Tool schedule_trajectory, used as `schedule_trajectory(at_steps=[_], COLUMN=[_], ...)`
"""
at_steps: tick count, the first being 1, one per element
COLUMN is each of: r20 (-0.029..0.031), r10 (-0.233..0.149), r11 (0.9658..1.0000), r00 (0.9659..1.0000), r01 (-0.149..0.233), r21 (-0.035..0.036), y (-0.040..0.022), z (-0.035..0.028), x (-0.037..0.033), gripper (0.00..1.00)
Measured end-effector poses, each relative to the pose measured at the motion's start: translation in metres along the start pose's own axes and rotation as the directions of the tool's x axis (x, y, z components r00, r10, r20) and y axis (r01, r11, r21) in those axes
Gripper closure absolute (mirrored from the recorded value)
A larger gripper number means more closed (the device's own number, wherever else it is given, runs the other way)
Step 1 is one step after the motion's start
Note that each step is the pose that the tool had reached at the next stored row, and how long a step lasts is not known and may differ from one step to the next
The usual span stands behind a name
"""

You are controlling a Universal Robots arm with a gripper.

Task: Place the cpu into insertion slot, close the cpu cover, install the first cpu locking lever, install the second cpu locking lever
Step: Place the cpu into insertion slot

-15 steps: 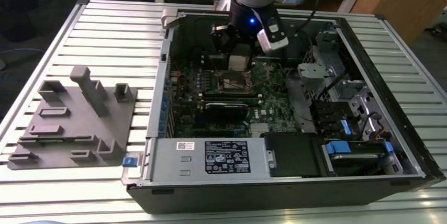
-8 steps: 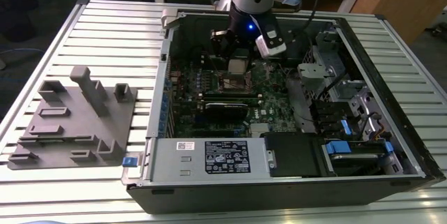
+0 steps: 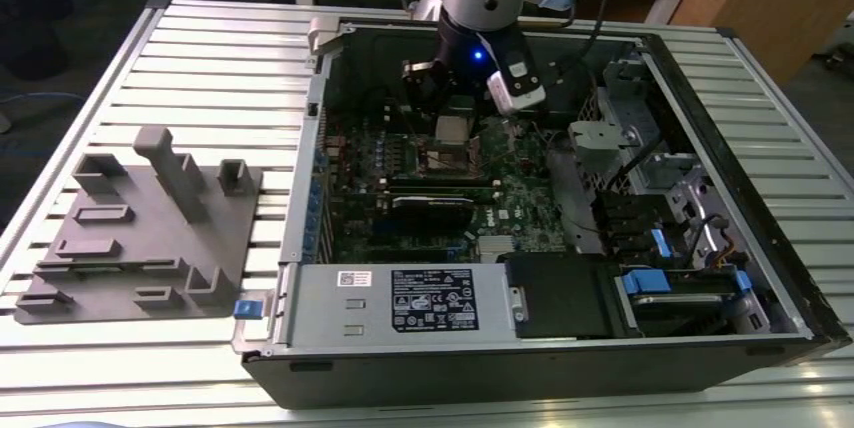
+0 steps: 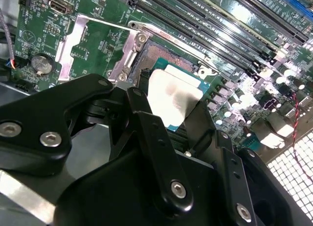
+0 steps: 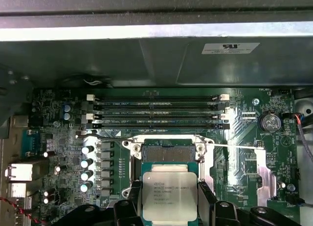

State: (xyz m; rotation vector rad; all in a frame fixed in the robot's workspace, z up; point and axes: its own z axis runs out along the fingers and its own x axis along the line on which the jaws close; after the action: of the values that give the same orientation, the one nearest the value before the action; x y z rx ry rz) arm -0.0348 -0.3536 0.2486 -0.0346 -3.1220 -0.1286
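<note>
My gripper is shut on the cpu, a flat square chip with a silver-grey top, held by two opposite edges between the black fingers. The chip hangs over the insertion slot, whose dark pin field shows just beyond it; I cannot tell if they touch. In the second wrist view the cpu glares white above the insertion slot. The cpu cover lies flipped open beside the socket. Two thin locking levers stand released. In the exterior view the gripper is inside the case, above the insertion slot.
Long black memory slots run just past the socket. The case wall rises behind them. A coin battery and capacitors flank the socket. A grey fixture block sits on the slatted table at the exterior view's left.
</note>
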Motion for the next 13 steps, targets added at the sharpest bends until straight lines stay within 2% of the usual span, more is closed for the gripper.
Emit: schedule_trajectory(at_steps=[4,7,10,13], r20=[0.0009,0.0051,0.0095,0.0138], r10=[0.010,0.063,0.117,0.170], r11=[0.9999,0.9980,0.9931,0.9854], r00=[0.9999,0.9980,0.9931,0.9853], r01=[-0.010,-0.063,-0.117,-0.170], r21=[-0.0002,-0.0013,-0.0027,-0.0042], y=[0.0000,-0.0001,-0.0001,-0.0001], z=[0.0001,0.0006,0.0011,0.0017], x=[0.0000,0.0000,0.0000,0.0000], gripper=[0.46,0.46,0.46,0.46])
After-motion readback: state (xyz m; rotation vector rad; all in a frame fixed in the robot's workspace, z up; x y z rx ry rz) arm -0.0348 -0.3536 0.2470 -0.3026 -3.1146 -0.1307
